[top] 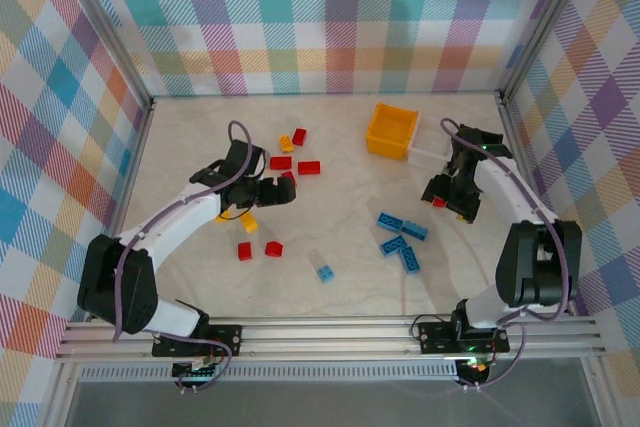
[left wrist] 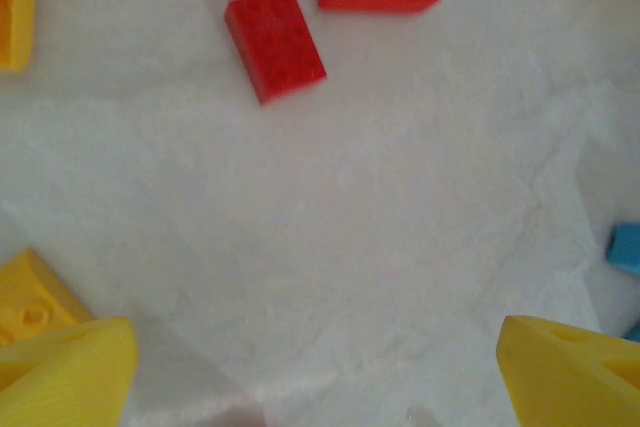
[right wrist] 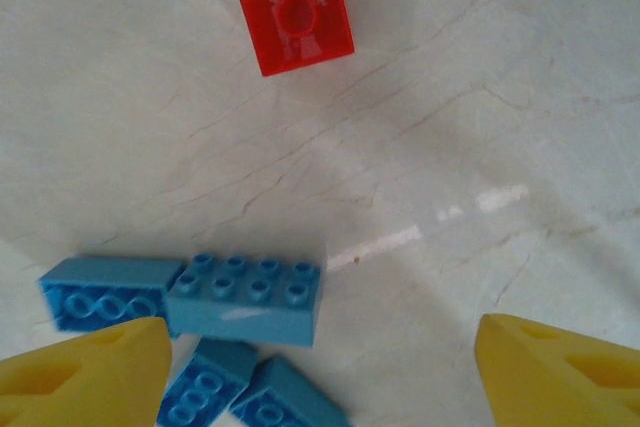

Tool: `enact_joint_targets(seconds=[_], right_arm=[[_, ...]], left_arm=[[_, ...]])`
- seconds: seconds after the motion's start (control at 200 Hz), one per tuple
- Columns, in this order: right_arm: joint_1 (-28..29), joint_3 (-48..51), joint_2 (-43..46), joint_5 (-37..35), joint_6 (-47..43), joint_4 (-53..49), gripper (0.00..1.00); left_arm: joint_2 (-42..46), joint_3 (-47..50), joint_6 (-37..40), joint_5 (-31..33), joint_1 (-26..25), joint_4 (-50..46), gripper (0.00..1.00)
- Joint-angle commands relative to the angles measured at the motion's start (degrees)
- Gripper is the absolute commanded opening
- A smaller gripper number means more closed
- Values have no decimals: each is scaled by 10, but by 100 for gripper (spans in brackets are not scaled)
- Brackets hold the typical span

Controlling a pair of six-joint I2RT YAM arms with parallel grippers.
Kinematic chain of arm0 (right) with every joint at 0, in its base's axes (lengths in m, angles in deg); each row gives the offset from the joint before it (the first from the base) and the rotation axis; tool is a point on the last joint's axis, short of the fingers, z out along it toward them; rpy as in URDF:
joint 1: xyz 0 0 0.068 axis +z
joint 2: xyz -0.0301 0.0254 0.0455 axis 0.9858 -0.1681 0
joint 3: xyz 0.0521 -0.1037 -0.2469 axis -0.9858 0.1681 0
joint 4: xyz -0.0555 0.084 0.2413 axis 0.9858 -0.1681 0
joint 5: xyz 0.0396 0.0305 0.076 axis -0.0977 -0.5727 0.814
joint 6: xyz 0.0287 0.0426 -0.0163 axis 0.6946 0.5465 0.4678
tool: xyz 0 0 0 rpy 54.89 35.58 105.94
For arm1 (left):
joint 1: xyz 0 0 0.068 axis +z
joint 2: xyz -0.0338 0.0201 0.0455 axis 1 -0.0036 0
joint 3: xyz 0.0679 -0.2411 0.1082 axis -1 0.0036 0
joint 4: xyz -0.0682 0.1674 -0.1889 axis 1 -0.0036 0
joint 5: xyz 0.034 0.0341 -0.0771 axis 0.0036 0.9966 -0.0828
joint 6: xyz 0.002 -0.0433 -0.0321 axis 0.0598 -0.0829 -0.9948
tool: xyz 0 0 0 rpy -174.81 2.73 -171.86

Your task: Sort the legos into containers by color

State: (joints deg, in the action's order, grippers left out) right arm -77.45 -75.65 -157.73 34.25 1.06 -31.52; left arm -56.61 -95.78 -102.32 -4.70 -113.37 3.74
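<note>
Right gripper (right wrist: 320,372) spread wide, empty, at the bottom edge; blue legos (right wrist: 245,297) clustered just above at lower left, lone red lego (right wrist: 293,10) at top centre. Centre over one brick, square to its short sides, before closing. Left gripper (left wrist: 320,377) likewise apart and empty; aim for tilted red lego (left wrist: 275,42), upper left. Farther off, orange bin (top: 392,130), upper right of centre in the top view

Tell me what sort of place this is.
Likely a robot-training cell, not a home: plaid fabric walls on a metal frame box in a marble-look tabletop, with toy legos and an orange bin laid out for sorting.
</note>
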Motion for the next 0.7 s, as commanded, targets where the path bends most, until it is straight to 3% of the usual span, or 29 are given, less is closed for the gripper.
enact_joint_targets(seconds=[0.0,0.18,0.31,0.405,0.545,0.695], right_arm=[[4,0,-38,-23,-41,38,75],[3,-31,-88,-33,-48,55,73],[2,-83,-104,0,-23,40,75],[-1,-169,-128,45,32,-13,78],[-1,-289,-155,48,112,-55,78],[7,-469,-291,65,105,-115,78]], left_arm=[[47,13,-6,-43,-4,-24,92],[61,4,13,-31,-3,-51,92],[52,-2,14,-23,-3,-50,92],[39,-6,10,-24,-3,-44,92],[21,-12,8,-21,-3,-39,92],[20,-5,4,-13,-3,-36,92]])
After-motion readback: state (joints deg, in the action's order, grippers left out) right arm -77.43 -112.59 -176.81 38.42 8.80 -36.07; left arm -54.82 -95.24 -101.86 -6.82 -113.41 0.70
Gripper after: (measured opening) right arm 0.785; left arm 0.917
